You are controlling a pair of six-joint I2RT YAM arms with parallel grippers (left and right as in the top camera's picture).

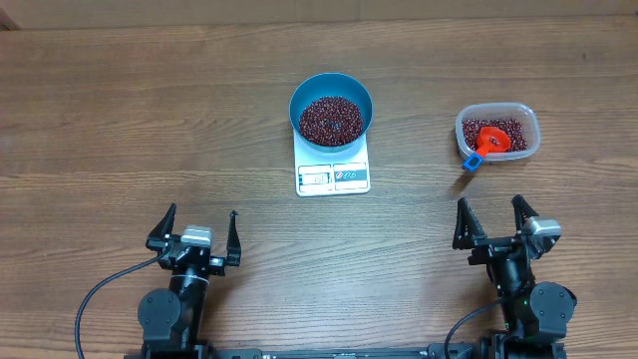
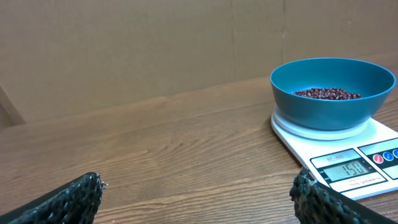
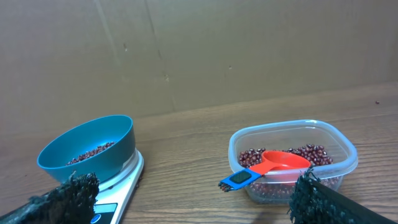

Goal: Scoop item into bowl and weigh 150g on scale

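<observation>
You had two grippers low in the overhead frame, both resting over bare table (image 1: 120, 120) and holding nothing. Your left gripper (image 1: 202, 211) sat at the lower left with its jaws spread wide. Your right gripper (image 1: 488, 202) sat at the lower right, spread just as wide.

Further up, near the centre, you had one scale (image 1: 333, 177), with its display edge facing the arms. In the left wrist view that display (image 2: 353, 168) read 150. On its far half stood one blue bowl (image 1: 302, 92), upright, with a layer of beans (image 1: 332, 119) across its bottom.

At the upper right, well apart from the scale, you had one clear tub (image 1: 531, 125). It held a second, thinner lot of the same beans. One red scoop (image 1: 489, 140) lay in it on the beans, and its blue handle stuck out over the tub's near left rim.
</observation>
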